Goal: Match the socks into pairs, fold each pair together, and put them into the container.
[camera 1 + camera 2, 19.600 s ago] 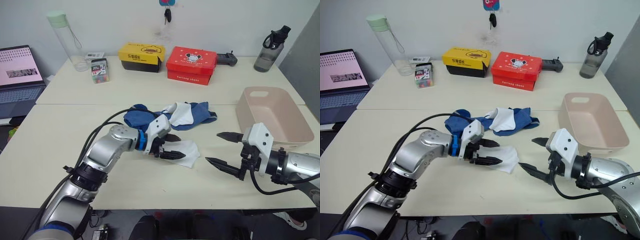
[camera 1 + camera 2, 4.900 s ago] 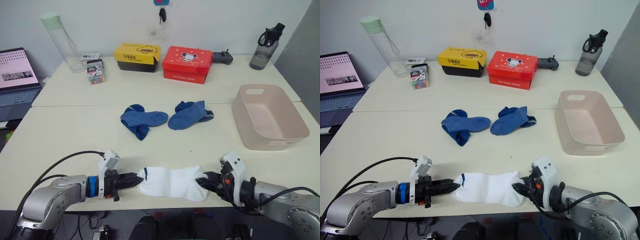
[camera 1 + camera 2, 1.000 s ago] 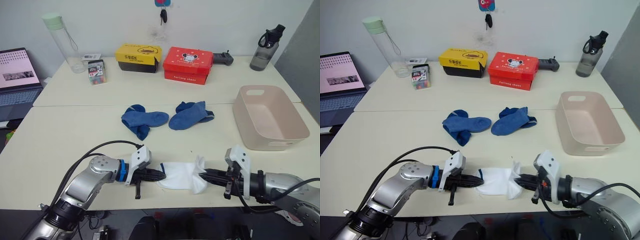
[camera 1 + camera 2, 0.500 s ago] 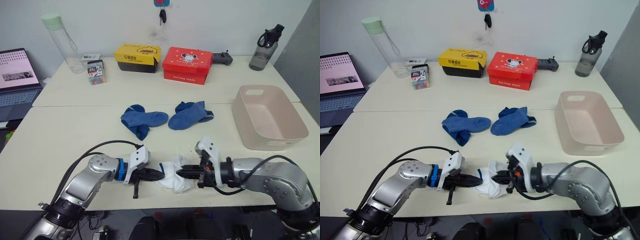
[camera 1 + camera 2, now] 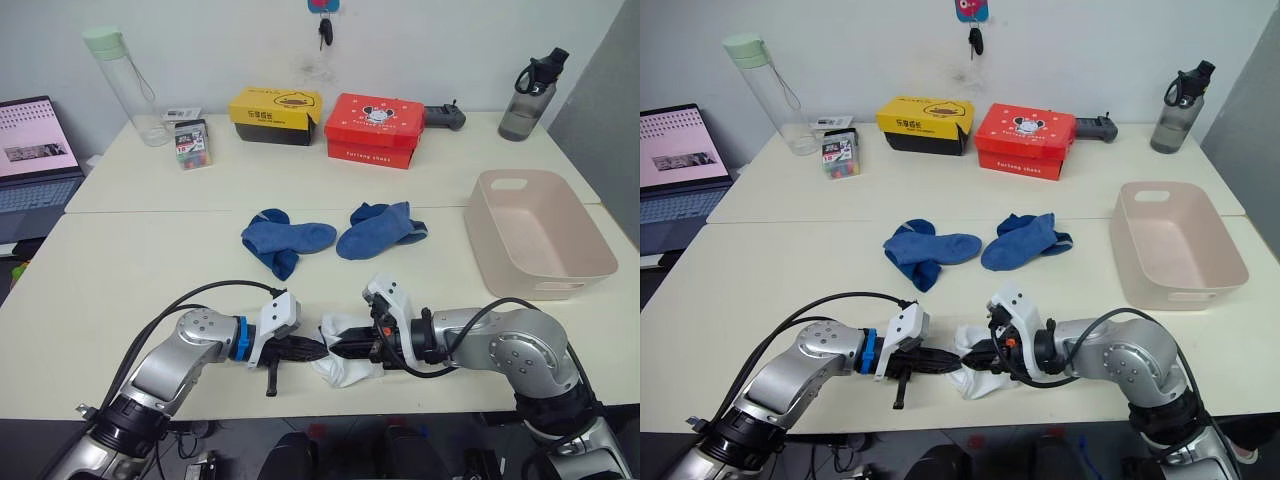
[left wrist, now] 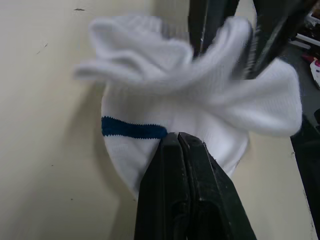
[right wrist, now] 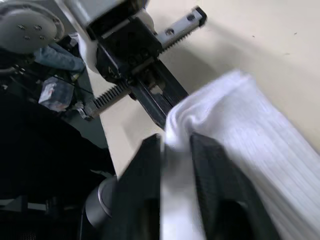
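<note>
Beige table (image 5: 120, 270) w/ blue socks (image 5: 330, 236), white socks (image 5: 345, 350), container (image 5: 535, 240), boxes (image 5: 330, 118), bottles (image 5: 125, 70).

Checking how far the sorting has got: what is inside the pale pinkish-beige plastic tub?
The pale pinkish-beige plastic tub holds no socks on its visible floor; its near wall hides the strip just behind it. The white socks are pinched by the left gripper and right gripper.

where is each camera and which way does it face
Left and right eye views: on the head, looking forward and down over the table; both arms show, the left hand and right hand meeting at the white socks.
Left wrist view: on the left wrist, looking along its shut fingers at the socks.
Right wrist view: on the right wrist, fingers astride the socks, the left hand beyond.
All share the socks.
</note>
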Available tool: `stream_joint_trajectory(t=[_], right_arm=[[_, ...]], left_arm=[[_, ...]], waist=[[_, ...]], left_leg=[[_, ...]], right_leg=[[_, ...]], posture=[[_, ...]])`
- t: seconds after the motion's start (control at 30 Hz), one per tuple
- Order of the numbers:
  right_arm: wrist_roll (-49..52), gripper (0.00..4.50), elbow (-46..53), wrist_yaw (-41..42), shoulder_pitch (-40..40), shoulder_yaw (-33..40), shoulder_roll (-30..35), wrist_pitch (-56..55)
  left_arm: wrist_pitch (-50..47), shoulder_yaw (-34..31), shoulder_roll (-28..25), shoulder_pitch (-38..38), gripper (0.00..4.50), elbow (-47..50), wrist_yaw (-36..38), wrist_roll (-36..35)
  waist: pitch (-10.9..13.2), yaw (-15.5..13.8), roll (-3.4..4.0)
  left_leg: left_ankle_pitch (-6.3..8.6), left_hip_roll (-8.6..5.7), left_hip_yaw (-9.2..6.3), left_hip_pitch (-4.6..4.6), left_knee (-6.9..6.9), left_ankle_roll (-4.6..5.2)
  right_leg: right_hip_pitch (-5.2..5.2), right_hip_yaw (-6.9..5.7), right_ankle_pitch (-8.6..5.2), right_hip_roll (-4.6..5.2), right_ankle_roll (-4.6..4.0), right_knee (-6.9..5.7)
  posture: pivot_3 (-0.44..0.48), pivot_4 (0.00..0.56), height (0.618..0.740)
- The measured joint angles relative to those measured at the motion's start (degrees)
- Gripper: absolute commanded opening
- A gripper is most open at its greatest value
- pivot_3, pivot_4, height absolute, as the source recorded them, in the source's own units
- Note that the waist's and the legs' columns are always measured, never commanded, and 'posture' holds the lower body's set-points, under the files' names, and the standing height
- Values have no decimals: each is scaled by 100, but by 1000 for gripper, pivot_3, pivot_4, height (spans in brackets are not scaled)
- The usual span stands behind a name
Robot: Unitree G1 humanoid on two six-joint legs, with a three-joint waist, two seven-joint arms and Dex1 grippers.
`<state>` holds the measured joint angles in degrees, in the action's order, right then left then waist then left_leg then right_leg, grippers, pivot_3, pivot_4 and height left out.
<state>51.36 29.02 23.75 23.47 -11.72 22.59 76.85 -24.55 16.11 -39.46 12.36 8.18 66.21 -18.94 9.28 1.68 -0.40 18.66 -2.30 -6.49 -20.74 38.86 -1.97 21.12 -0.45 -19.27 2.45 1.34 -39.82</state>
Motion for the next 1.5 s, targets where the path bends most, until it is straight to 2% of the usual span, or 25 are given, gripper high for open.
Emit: stream_joint_trajectory(t=[0.17,0.2,0.23,0.37,0.47,0.53,0.6,0.83,0.97,1.13,1.27,1.37,1.5], right_arm=[[368,3446,18,-1,169,724,42,77],[359,3446,64,32,228,755,176,7],[242,3372,189,149,234,767,427,-191],[-360,2314,287,420,11,742,990,-945],[-926,1328,420,839,-349,226,1403,-1624],[-1318,580,425,1098,-509,-209,1521,-2077],[-1587,37,384,1263,-563,-410,1549,-2422],[-2418,37,-249,1612,-628,-1065,1460,-3136],[-2756,37,-456,1650,-566,-1269,1313,-3253],[-3024,37,-524,1616,-477,-1349,1181,-3252],[-3212,37,-599,1562,-486,-1320,1042,-3298],[-3201,37,-690,1598,-582,-1038,1037,-3462],[-2720,37,-550,1951,-664,-423,1035,-3536]], left_arm=[[-290,-361,-116,-185,0,87,-110,-209],[-336,-452,-184,-237,0,118,-94,-263],[-409,-609,-354,-360,0,213,-25,-383],[-629,-1141,-808,-452,0,331,209,-712],[-719,-1331,-933,-227,0,372,369,-928],[-761,-1356,-934,10,0,537,482,-1044],[-760,-1307,-934,122,0,680,594,-1087],[-630,-569,-589,605,0,684,892,-968],[-302,-146,-281,872,0,278,937,-572],[363,466,-154,738,0,-492,1017,131],[769,489,-143,735,0,-658,1082,268],[758,415,-142,676,0,-678,1073,234],[202,181,-179,647,0,-601,1083,-85]], waist=[[1,20,1],[2,21,2],[2,19,1],[4,6,0],[5,-21,-2],[6,-9,-3],[6,6,-3],[6,7,-4],[6,10,-4],[6,13,-5],[4,5,-5],[3,7,-5],[5,17,-6]], left_leg=[[5,1,0,-1,0,8],[5,1,0,-2,-2,8],[5,1,-2,-7,-3,9],[5,1,0,-15,-6,8],[4,0,1,-17,-4,8],[3,-1,6,-18,-2,6],[-2,-1,7,-17,-2,-4],[-5,0,7,-15,1,-8],[-6,0,7,-15,4,-10],[-7,1,5,-15,1,-11],[-7,1,4,-9,4,-11],[-7,1,4,-7,4,-10],[-6,3,3,-10,3,-10]], right_leg=[[10,2,0,-1,0,-9],[13,2,0,-1,0,-9],[18,0,0,-2,0,-9],[21,0,0,-1,0,-2],[18,-2,0,1,0,6],[17,1,0,1,0,5],[17,2,0,1,0,4],[17,1,0,-1,0,-6],[18,1,0,-3,0,-6],[21,1,0,-6,0,-6],[14,4,0,-4,0,-8],[13,3,0,-5,0,-9],[17,2,0,-8,0,-12]], posture=[[0,150,740],[0,150,740],[0,150,740],[0,150,740],[0,150,740],[0,150,740],[0,150,740],[0,150,740],[0,150,740],[0,150,740],[0,150,740],[0,150,740],[0,150,740]])
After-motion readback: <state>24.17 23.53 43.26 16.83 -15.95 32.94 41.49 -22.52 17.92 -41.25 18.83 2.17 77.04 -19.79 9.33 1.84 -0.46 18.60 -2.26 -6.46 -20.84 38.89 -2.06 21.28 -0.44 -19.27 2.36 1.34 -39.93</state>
